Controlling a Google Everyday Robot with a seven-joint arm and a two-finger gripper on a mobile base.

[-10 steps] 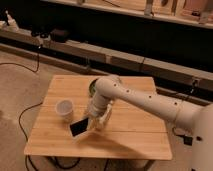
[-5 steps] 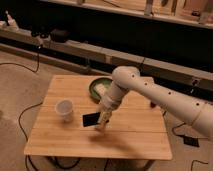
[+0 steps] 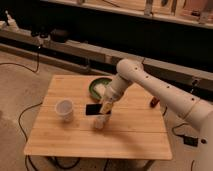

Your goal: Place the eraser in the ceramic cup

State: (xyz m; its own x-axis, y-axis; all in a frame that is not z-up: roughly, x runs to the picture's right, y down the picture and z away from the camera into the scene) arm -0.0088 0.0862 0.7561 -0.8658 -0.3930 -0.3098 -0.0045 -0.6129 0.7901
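The white arm [image 3: 160, 92] reached in from the right, elbow raised; the end effector [image 3: 103, 113] pointed downward, closed on the eraser [image 3: 94, 109].

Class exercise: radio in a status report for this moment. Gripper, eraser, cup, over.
Gripper over table centre, right of plastic cup. Dark eraser at the gripper, raised, not yet in cup. Green plate behind; path to cup open.

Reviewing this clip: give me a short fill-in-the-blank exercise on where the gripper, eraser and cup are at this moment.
1. The gripper is above the wooden ____.
2. The dark eraser is to the ____ of the plastic cup as the camera sees it.
3. The green plate lies ____ the arm, farther from the camera.
4. The cup stands upright with its opening facing ____.

Missing words: table; right; behind; up
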